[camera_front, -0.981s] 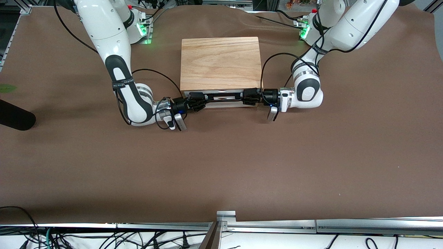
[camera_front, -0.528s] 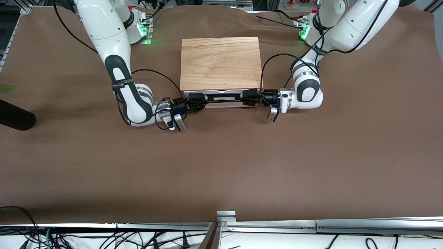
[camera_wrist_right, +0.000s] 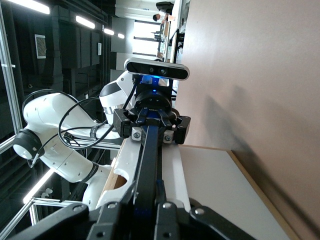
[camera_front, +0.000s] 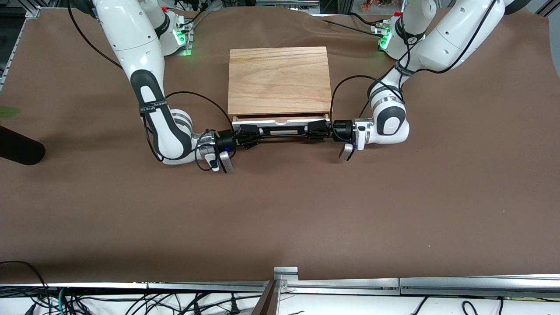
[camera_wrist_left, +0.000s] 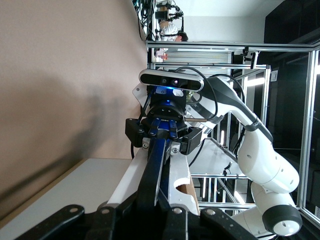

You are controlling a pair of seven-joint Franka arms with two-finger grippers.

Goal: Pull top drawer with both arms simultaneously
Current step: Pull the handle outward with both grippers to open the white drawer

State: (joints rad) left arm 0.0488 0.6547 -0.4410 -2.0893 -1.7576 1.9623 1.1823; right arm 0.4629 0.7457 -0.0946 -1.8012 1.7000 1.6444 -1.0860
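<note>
The top drawer (camera_front: 280, 124) has a white front panel and a long black bar handle (camera_front: 282, 130). It stands slightly out from under the wooden box top (camera_front: 279, 80), with a thin strip of its wooden inside showing. My left gripper (camera_front: 316, 130) is shut on the handle's end toward the left arm. My right gripper (camera_front: 250, 132) is shut on the handle's other end. In the left wrist view the handle (camera_wrist_left: 159, 167) runs from my left gripper (camera_wrist_left: 161, 212) to the right gripper (camera_wrist_left: 162, 136). In the right wrist view the handle (camera_wrist_right: 148, 160) runs from my right gripper (camera_wrist_right: 145, 210) to the left gripper (camera_wrist_right: 149, 129).
The drawer box stands on a brown table cover (camera_front: 280, 210). A black object (camera_front: 19, 148) lies at the table's edge toward the right arm's end. A metal rail (camera_front: 393, 284) runs along the table's near edge.
Both grippers have moved toward the front camera with the handle. The drawer has slid a little way out of the box, and a strip of its inside now shows.
</note>
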